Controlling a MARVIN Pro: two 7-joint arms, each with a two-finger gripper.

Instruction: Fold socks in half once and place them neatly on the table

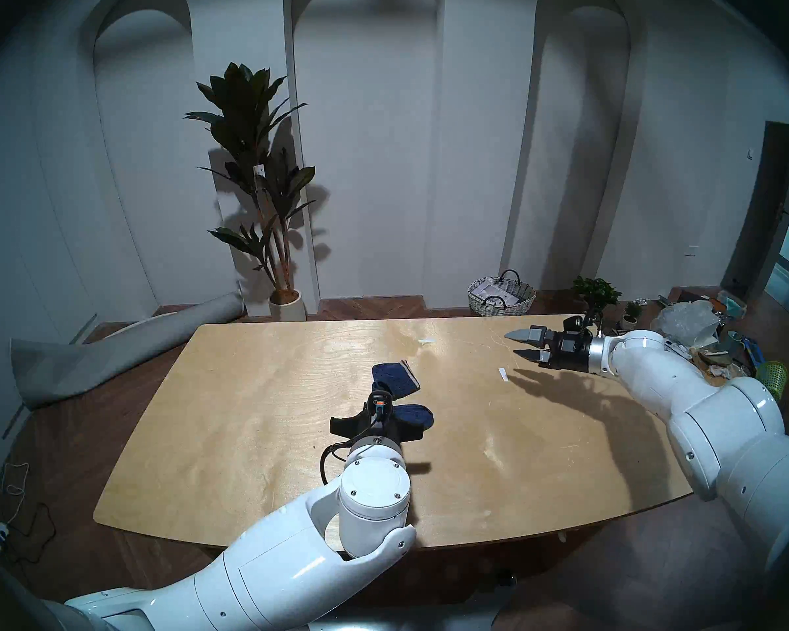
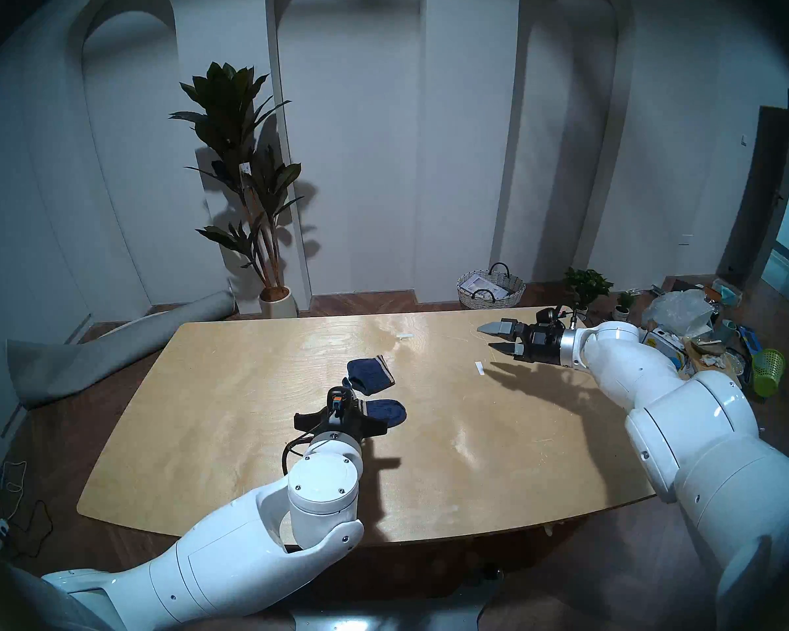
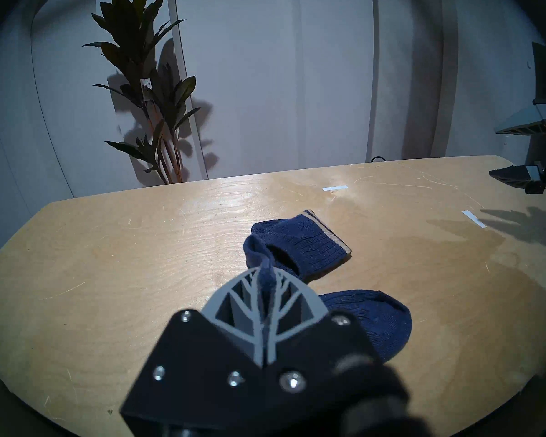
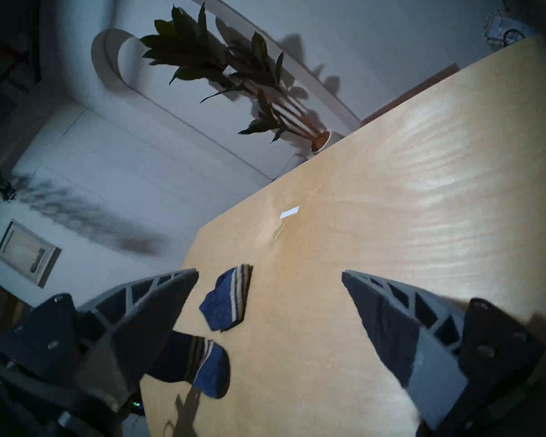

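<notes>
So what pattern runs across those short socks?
Navy socks with thin beige stripes, clearest from the right wrist.

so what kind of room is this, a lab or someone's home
Probably a lived-in room, not a lab: arched wall niches, a tall potted plant, a woven basket on wood flooring, and household clutter in the right corner behind the plywood table.

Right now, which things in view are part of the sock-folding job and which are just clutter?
Job:
far sock, pinched by left end effector
near sock
table
right end effector, open

Lying about:
two white strips
potted plant
wicker basket
green bin
</notes>
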